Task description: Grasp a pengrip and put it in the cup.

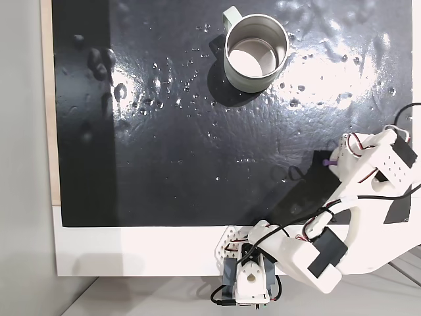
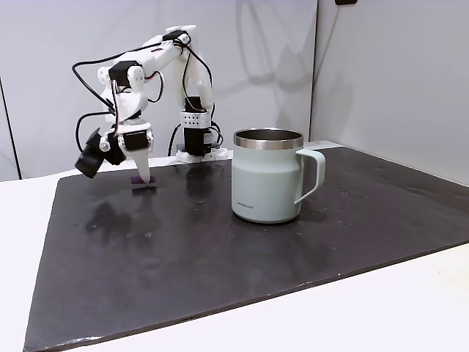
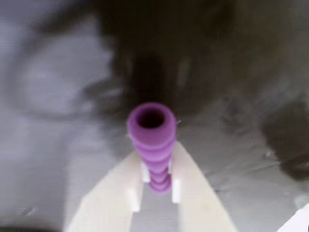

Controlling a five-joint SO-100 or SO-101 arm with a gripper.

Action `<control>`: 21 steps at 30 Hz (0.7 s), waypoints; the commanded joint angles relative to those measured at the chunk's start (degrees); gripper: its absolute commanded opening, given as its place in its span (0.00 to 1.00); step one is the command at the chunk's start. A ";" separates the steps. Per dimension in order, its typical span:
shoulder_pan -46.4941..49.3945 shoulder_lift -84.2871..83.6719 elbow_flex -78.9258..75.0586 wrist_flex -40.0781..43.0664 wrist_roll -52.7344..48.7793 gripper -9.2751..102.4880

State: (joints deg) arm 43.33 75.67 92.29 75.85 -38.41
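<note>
White robot hand [image 3: 157,186] closed around the purple ribbed pengrip [image 3: 152,145] in the wrist view, pengrip low at the dark mat [image 2: 220,257] near its edge, pale green mug [image 2: 267,176] standing upright well apart, white counter [image 2: 366,315] beneath

In the wrist view the worktop [image 3: 58,96] was blurred behind the pengrip [image 3: 152,140], and the claw [image 3: 155,186] was cut off by the bottom edge. In a fixed view the pengrip [image 2: 141,181] looked too small to make out its ribs.
</note>
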 commanded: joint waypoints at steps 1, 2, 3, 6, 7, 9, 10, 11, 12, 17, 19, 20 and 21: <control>-1.67 8.44 -8.17 7.12 1.67 0.08; -1.85 10.20 -9.84 9.14 1.76 0.08; -1.85 11.87 -11.43 10.90 1.76 0.08; -1.85 14.68 -16.61 15.91 1.76 0.08; -1.76 14.94 -19.07 18.02 1.85 0.08; -1.67 16.00 -23.12 20.74 2.11 0.08; -1.49 17.49 -23.38 20.74 2.11 0.08; -1.49 19.16 -23.47 20.74 2.11 0.08; -1.41 21.01 -23.47 20.83 2.02 0.08; -2.11 28.65 -24.96 20.83 1.93 0.08; -2.37 30.23 -26.28 20.92 2.11 0.08; -2.64 30.85 -26.98 20.92 2.20 0.08; -2.81 31.29 -27.77 20.92 2.46 0.08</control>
State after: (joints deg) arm 41.75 102.83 68.99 96.33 -36.65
